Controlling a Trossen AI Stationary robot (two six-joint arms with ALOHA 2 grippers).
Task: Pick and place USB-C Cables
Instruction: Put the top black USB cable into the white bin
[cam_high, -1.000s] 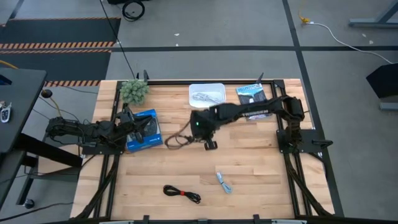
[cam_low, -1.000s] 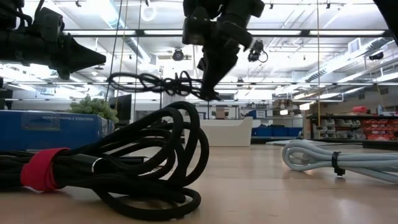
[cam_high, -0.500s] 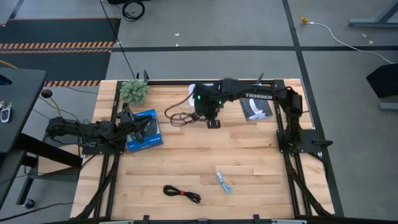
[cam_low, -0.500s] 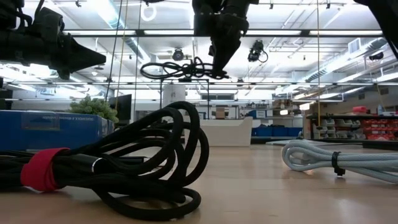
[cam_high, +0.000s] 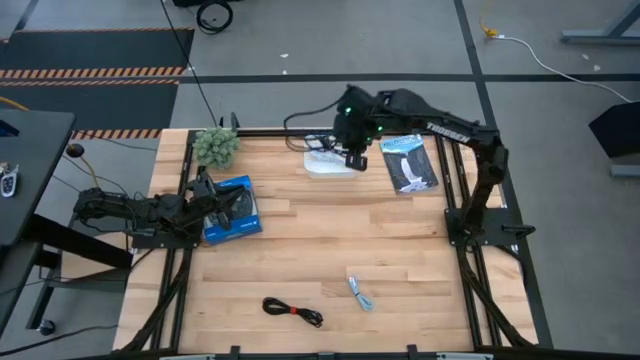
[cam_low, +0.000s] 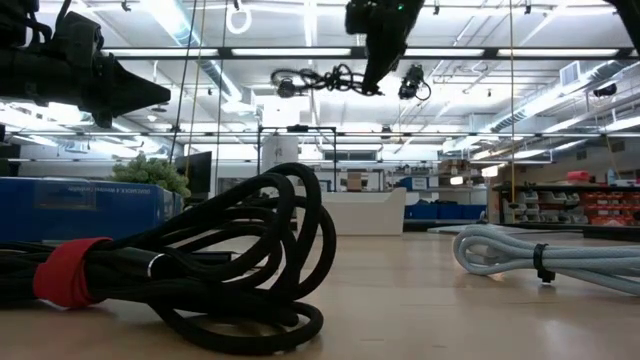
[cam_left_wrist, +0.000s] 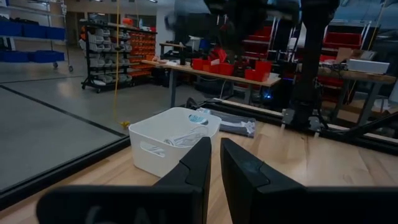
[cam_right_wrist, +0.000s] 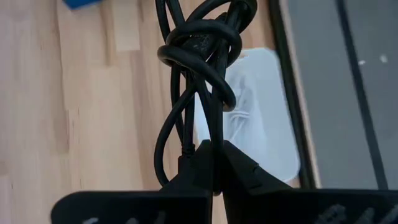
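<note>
My right gripper (cam_high: 351, 152) hangs high over the white bin (cam_high: 322, 167) at the table's far edge, shut on the plain black cable (cam_high: 303, 128), a knotted coil (cam_right_wrist: 200, 68) that also shows in the low view (cam_low: 318, 80). A white cable (cam_left_wrist: 184, 137) lies inside the bin. The black cable with the red tie (cam_high: 292, 311) and the light blue cable (cam_high: 360, 293) lie on the wood near the near edge. My left gripper (cam_left_wrist: 215, 163) is held slightly open above the table's left, by the blue box (cam_high: 233, 208). My right gripper pinches several strands at one end of the black cable's coil (cam_right_wrist: 210, 135) between its two fingers. The fingers (cam_low: 378, 70) point down from above. The cable is lifted clear of everything, and its coil sticks out sideways toward the table's left.
A small green plant (cam_high: 216, 146) stands at the far left corner. A blue-and-black packet (cam_high: 411, 166) lies right of the bin. Black frame rails (cam_high: 455, 215) run along the table's sides. Bare wood lies between the bin and the two cables near the front.
My right gripper has risen and travelled from mid-table toward the far edge, ending above the white bin. The black cable has gone with it, lifted clear the whole time, its coil trailing out to the left.
</note>
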